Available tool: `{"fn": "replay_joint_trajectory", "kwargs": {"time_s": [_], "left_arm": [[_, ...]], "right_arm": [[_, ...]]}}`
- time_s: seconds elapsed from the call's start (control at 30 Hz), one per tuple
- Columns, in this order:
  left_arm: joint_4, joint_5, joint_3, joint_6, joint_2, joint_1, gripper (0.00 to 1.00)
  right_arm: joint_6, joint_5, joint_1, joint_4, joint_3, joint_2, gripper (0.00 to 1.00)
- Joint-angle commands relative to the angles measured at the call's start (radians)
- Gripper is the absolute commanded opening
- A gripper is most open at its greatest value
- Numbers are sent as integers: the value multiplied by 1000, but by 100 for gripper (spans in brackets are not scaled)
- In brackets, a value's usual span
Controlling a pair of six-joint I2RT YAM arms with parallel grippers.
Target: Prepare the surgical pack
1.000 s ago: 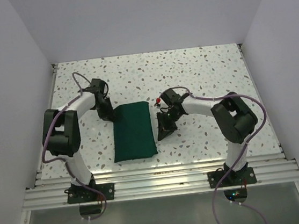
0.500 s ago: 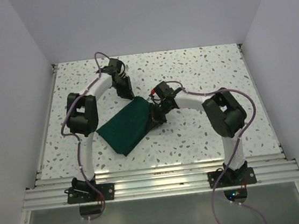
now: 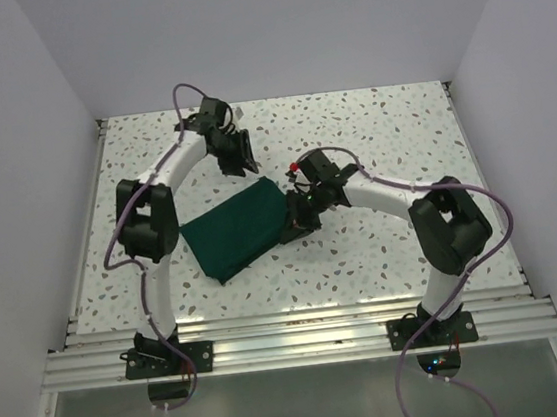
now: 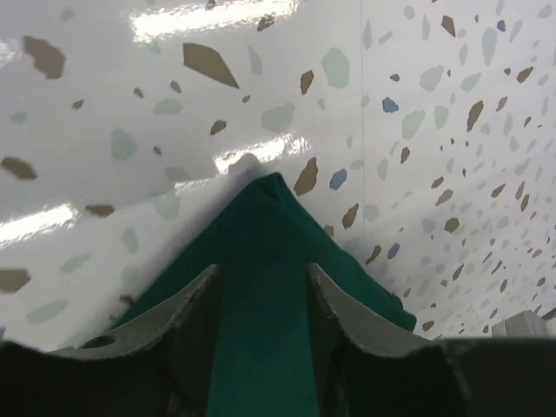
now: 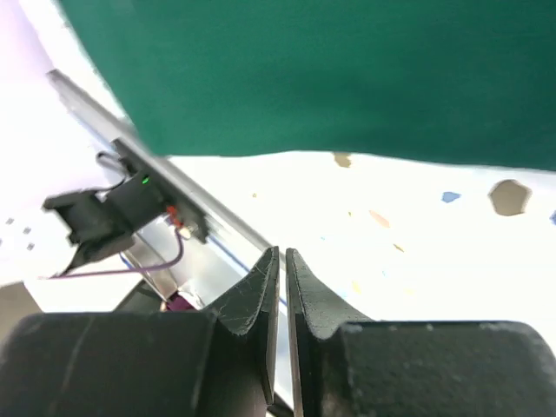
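Speckled table point(image 3: 381, 136) bears folded green bundle point(image 3: 236, 233), inside hidden; left gripper point(image 4: 261, 274) parted, right gripper point(image 5: 280, 254) closed empty.

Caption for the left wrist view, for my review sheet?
Left gripper, jaws apart, framing one corner of the folded green drape on the speckled table.

From above, the right edge of the green bundle point(image 3: 236, 235) runs under the right end effector point(image 3: 297, 224), whose dark fingertips are too small there to show whether they touch the cloth or the surface point(image 3: 381, 136). The left wrist view cuts the bundle off at the bottom edge, and the left end effector point(image 4: 261, 276) covers its flanks, so only two corners show. In the right wrist view the bundle runs past the top and right edges, and the rail point(image 5: 174, 204) and cable point(image 5: 156, 262) behind are blurred.
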State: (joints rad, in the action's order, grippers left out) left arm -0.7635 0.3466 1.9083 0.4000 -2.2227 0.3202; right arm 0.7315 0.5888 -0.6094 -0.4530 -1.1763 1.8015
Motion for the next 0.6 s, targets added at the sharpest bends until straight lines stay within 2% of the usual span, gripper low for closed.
{"fn": "replay_joint_trajectory", "kwargs": {"time_s": [0.0, 0.07, 0.17, 0.2, 0.27, 0.3, 0.4, 0.57], "left_arm": [[1, -81, -99, -41, 239, -20, 48], [15, -74, -170, -43, 346, -21, 48], [64, -9, -348, -27, 487, -20, 43], [93, 12, -444, -17, 552, -20, 36], [145, 89, -555, 20, 615, -12, 29], [208, 103, -657, 36, 668, -6, 24], [304, 170, -803, 83, 712, 37, 18], [366, 198, -897, 82, 681, 54, 15]], "right_arm": [[-52, 48, 0, 22, -20, -57, 11], [-52, 58, 3, 37, -66, -30, 11], [-37, 106, 20, 85, -133, 37, 11], [-26, 139, 25, 105, -146, 61, 11], [-6, 167, 42, 137, -187, 125, 11], [-1, 192, 48, 145, -197, 143, 11], [8, 239, 76, 178, -204, 200, 11], [-24, 266, 109, 188, -155, 226, 11]]}}
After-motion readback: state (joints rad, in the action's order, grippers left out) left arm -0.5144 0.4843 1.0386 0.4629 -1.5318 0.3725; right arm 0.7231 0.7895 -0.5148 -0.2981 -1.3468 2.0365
